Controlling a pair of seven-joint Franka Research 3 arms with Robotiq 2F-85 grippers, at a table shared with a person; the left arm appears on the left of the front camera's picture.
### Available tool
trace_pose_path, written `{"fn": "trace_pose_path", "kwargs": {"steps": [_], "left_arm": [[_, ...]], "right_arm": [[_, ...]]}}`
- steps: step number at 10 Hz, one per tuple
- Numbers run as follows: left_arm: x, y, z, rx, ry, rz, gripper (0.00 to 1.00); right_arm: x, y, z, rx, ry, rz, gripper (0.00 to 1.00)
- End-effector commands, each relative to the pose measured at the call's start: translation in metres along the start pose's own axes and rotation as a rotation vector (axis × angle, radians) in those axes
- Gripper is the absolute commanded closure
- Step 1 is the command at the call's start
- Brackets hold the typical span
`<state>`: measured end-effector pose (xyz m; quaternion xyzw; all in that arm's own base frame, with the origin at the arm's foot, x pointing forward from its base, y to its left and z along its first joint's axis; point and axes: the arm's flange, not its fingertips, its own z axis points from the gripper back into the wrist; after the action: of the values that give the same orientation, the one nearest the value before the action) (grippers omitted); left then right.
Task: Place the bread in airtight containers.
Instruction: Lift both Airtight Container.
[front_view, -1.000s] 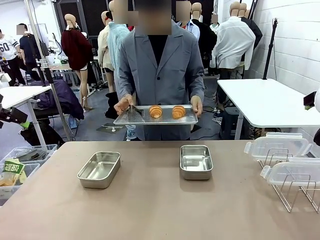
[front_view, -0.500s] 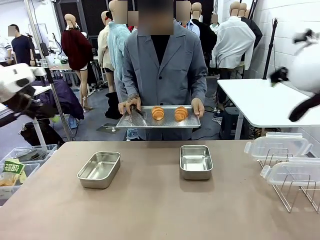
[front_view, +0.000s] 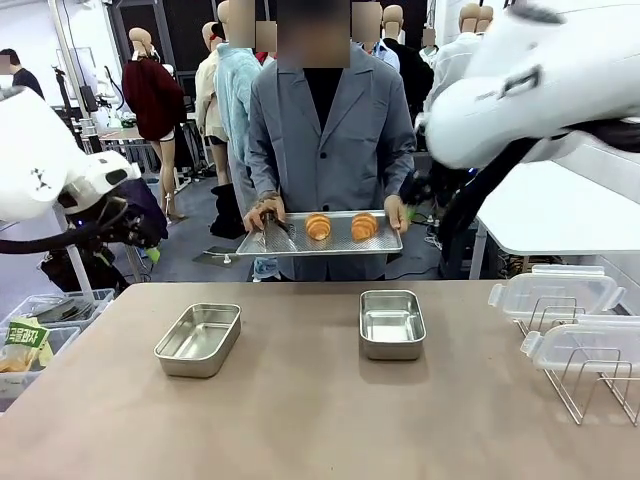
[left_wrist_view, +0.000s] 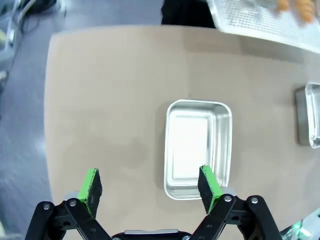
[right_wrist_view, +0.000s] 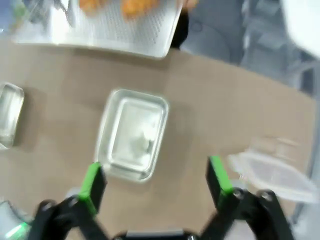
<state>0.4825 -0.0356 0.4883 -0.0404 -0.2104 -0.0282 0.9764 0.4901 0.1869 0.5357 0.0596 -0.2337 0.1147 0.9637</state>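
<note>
Front view: loads of bare brown table (front_view: 300, 420) around the two open steel pans, left pan (front_view: 199, 338) at 9 o'clock of the middle pan (front_view: 392, 323). Clear lids (front_view: 556, 295) sit on a wire rack (front_view: 590, 385) by the 3 o'clock edge. Beyond the far edge, a person holds a perforated tray (front_view: 290, 243) carrying both croissants (front_view: 318, 226) (front_view: 364, 226). Left wrist view: left gripper (left_wrist_view: 150, 182) spread wide, empty, above the left pan's near end. Right wrist view: right gripper (right_wrist_view: 156, 180) gaping too, nothing held, middle pan at its 11 o'clock.

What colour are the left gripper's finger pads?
Bright green pads on the left gripper, clearest in the left wrist view.
</note>
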Motion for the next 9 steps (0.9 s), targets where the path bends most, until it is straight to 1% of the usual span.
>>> {"fn": "trace_pose_path", "kwargs": {"steps": [1,2,3,4,5,6,7,9], "left_arm": [[0.003,-0.002,-0.018,-0.076,0.054,0.098,0.00],[0.000,-0.008,-0.026,-0.103,0.077,0.116,0.00],[-0.002,0.005,-0.018,-0.023,0.039,0.055,0.00],[-0.002,0.005,-0.018,-0.023,0.039,0.055,0.00],[-0.005,0.001,-0.033,-0.053,0.071,0.090,0.00],[0.003,-0.015,-0.058,-0.001,0.116,0.075,0.00],[0.008,-0.024,-0.073,-0.010,0.177,0.051,0.00],[0.008,-0.042,-0.095,0.052,0.252,0.023,0.00]], "right_arm": [[0.014,0.017,-0.020,-0.056,0.086,-0.033,0.00],[0.009,0.016,-0.030,-0.069,0.091,-0.032,0.00],[0.000,0.010,-0.025,-0.012,0.061,-0.013,0.00],[0.000,0.010,-0.025,-0.012,0.061,-0.013,0.00],[0.000,0.015,-0.041,-0.027,0.094,-0.019,0.00],[-0.012,0.027,-0.068,-0.099,0.174,0.006,0.00],[-0.015,0.031,-0.090,-0.083,0.213,-0.024,0.00],[-0.034,0.023,-0.119,-0.062,0.244,-0.071,0.00]]}}
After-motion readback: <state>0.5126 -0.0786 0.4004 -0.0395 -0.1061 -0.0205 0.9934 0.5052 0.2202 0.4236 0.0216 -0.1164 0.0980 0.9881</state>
